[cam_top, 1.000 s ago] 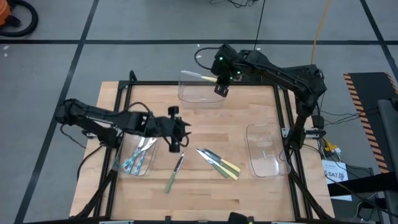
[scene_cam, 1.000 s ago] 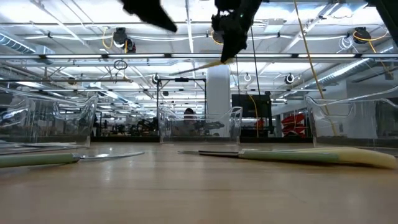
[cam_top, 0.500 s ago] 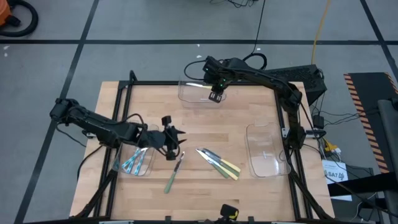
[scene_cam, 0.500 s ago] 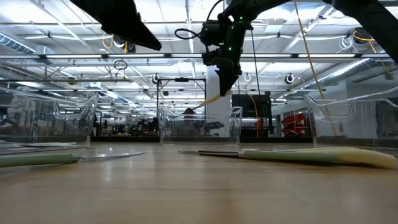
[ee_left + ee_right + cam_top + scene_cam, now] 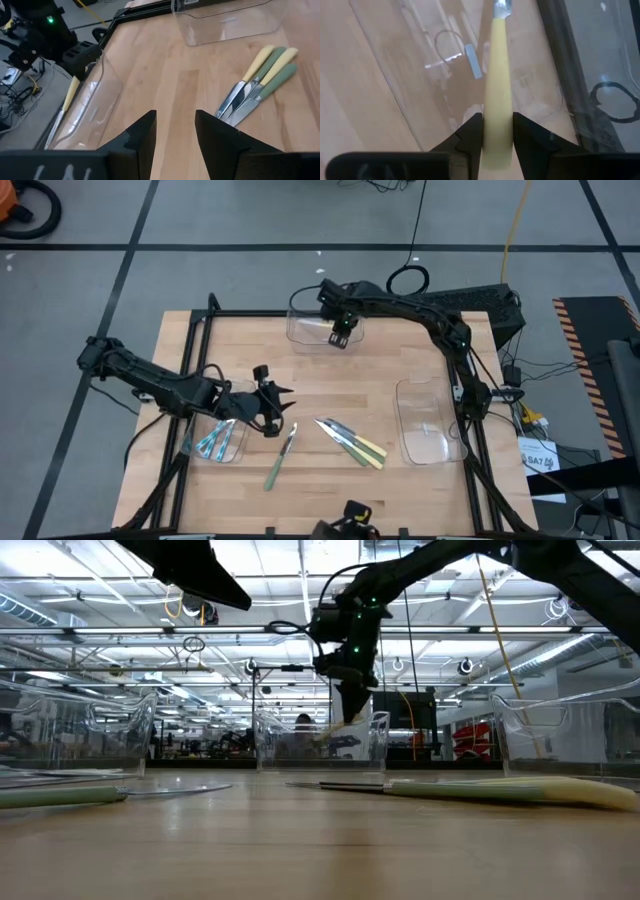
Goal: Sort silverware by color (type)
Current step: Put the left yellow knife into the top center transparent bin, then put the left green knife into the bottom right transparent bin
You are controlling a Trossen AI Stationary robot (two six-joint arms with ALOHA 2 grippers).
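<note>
Lowered since a second ago, the right gripper (image 5: 338, 338) now sits in the clear bin (image 5: 300, 328) at twelve o'clock, a yellow-handled utensil (image 5: 498, 105) between its fingers. At nine o'clock the left gripper (image 5: 270, 420) hovers narrowly parted beside one green-handled knife (image 5: 279, 460); four knives (image 5: 350, 442) lie at six o'clock, several blue-handled pieces (image 5: 218, 438) in the left bin

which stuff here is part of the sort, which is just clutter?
Job:
- yellow-handled utensil between the right pincer fingers, over the far bin
- blue-handled utensils in the left bin
- green-handled utensil
- yellow and green knives
- right bin

Lying about:
- cables on the floor
</note>
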